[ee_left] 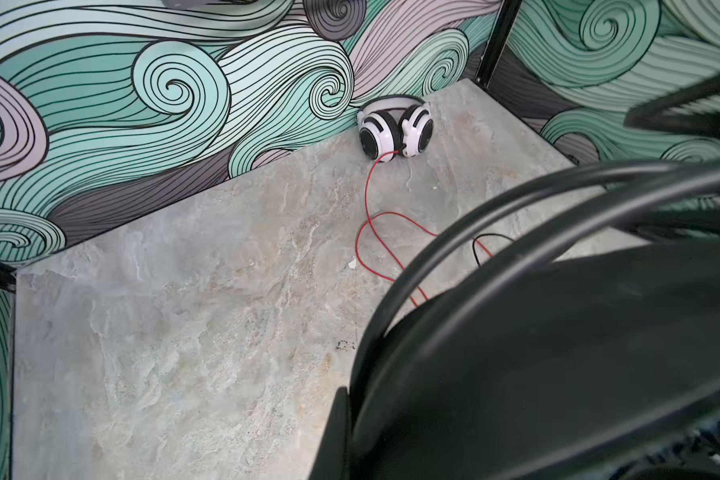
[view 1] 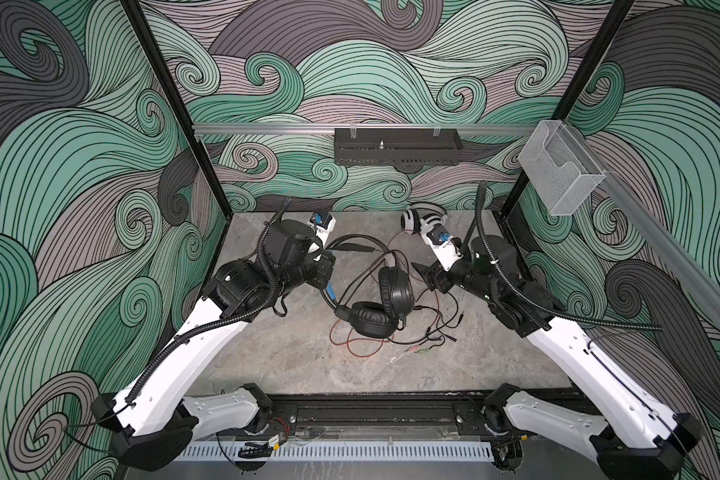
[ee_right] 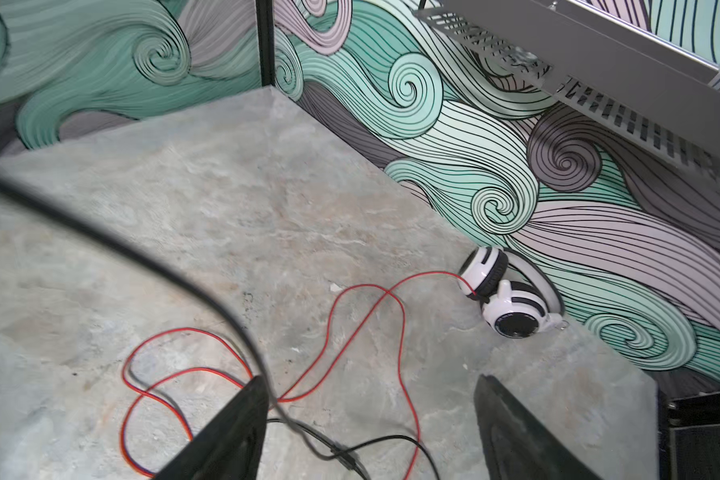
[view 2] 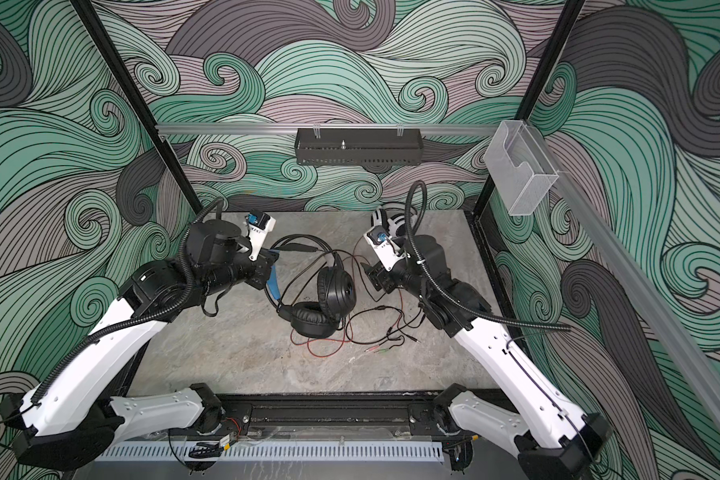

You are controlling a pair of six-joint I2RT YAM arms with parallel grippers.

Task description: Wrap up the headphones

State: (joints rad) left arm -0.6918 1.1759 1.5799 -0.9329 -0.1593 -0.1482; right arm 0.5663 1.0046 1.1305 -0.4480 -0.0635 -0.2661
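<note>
The black headphones [view 1: 395, 291] hang above mid-table with their ear cups together, seen in both top views [view 2: 335, 291]. My left gripper [view 1: 327, 267] is shut on their headband, where the blue inner band [view 2: 272, 282] hangs just below the jaws. In the left wrist view the dark headband [ee_left: 558, 353] fills the space beside one finger [ee_left: 336, 428]. The white-and-black headphones [view 1: 416, 220] rest against the back wall [ee_right: 504, 299]. Their red cord [ee_right: 337, 328] loops loosely across the table. My right gripper [ee_right: 371, 415] hovers open over the cords, holding nothing, with a black cord [ee_right: 350, 453] below its fingers.
Red and black cords tangle in front of the black ear cups, ending in small plugs [view 1: 425, 349]. A black perforated tray [view 1: 395, 147] hangs on the rear rail. A clear plastic bin [view 1: 560, 166] sits on the right rail. The marble tabletop [view 1: 308, 365] stretches toward the front.
</note>
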